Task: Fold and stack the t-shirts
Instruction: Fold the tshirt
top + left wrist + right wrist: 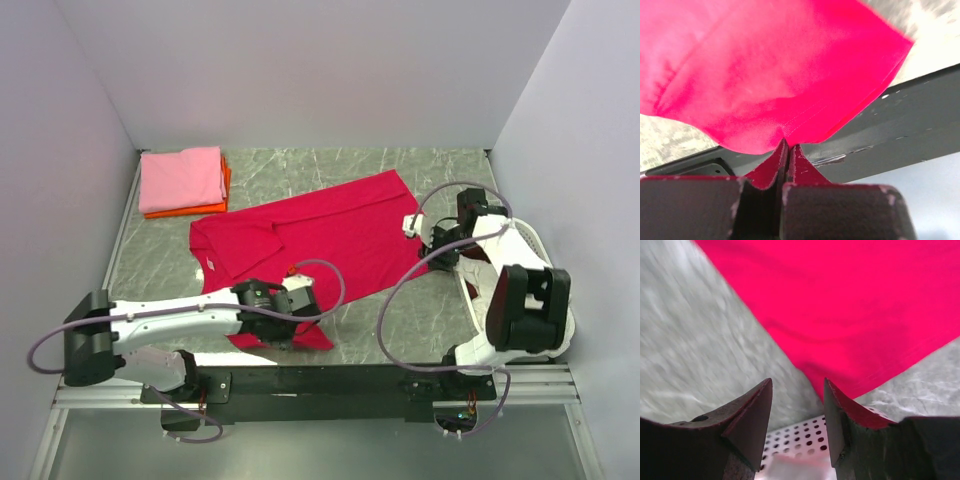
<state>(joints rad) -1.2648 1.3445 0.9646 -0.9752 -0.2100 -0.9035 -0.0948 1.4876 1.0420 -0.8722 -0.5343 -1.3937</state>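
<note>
- The red t-shirt (320,235) lies spread crooked in the middle of the table (400,170). The left pincer (786,150) is clamped on just a sliver of its near hem, so a tug could slip it free.
- The right pincer (797,402) hangs open and empty at the shirt's right edge. If only the left pulls, the cloth probably bunches.
- The near corner could snag on the black rail (900,115).
- The folded stack (185,180) sits far-left, so a sloppy fold could sag getting there.
</note>
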